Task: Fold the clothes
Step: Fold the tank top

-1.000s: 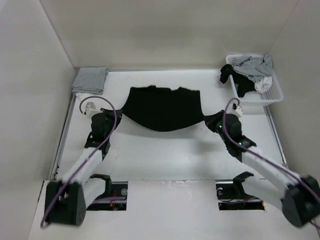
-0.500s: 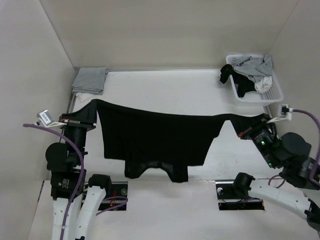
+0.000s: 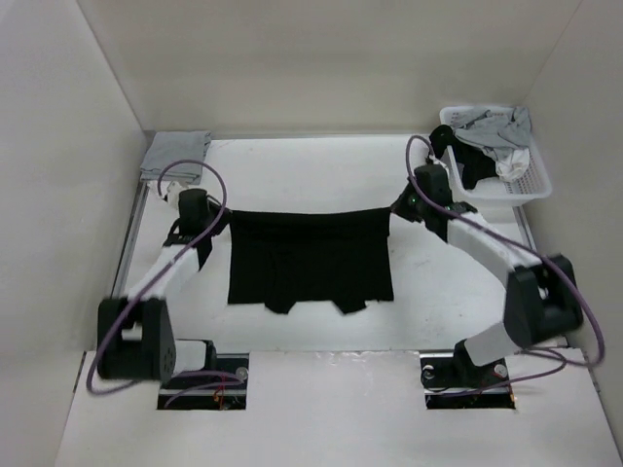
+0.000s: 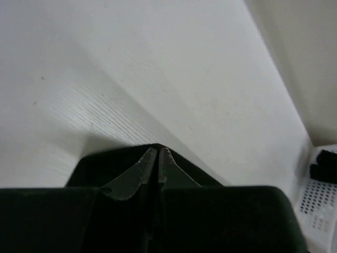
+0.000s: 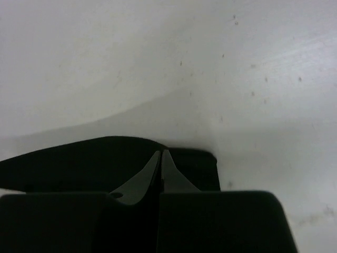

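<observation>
The white counter (image 3: 311,316) carries the black top (image 3: 311,258), spread across its centre. The top's far edge is pulled straight between the two arms and its notched edge faces the bases. The left arm (image 3: 161,268) and right arm (image 3: 487,243) reach in from either side. A white basket (image 3: 537,178) of mixed laundry sits far right, just beside the right wrist. A folded grey cloth (image 3: 175,156) lies far left, apart from the top. The left jaws are clenched on the top's far left corner and the right jaws on its far right corner.
</observation>
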Controlling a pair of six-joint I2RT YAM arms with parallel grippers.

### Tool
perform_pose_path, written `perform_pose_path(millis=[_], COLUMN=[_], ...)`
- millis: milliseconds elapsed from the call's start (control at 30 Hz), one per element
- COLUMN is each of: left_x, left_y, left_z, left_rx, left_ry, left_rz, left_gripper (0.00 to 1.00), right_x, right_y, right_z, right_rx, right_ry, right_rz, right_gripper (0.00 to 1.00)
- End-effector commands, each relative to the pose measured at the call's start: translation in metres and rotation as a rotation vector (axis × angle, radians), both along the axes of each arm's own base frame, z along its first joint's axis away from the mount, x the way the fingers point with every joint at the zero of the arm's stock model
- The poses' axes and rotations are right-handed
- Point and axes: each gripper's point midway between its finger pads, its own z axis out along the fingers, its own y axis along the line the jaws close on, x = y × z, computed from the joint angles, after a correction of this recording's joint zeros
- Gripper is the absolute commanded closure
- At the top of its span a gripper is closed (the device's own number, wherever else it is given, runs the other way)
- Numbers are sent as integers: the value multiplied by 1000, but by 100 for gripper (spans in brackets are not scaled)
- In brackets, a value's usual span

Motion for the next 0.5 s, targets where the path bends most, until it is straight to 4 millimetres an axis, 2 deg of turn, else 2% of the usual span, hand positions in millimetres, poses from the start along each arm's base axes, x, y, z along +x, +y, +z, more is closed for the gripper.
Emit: perform_pose_path(millis=[0, 100, 200, 300, 467], left_x=[69, 105, 112, 93, 44], left_y=[7, 11, 10, -3, -15], left_z=[29, 20, 24, 32, 26], left_rx=[-62, -113, -120, -102, -92], left_ry=[-157, -137, -149, -180, -205], left_rz=[36, 32, 28, 5, -9], left_gripper=[98, 98, 98, 98, 98], right_x=[76, 107, 107, 84, 32], right_y=[13, 5, 3, -1, -6], right_z=[40, 35, 39, 39, 19], right_rx=[123, 140, 156, 159, 195], right_ry=[-148, -130, -136, -152, -150], right_rz=[33, 16, 19, 18, -3], right_gripper=[100, 100, 100, 100, 100])
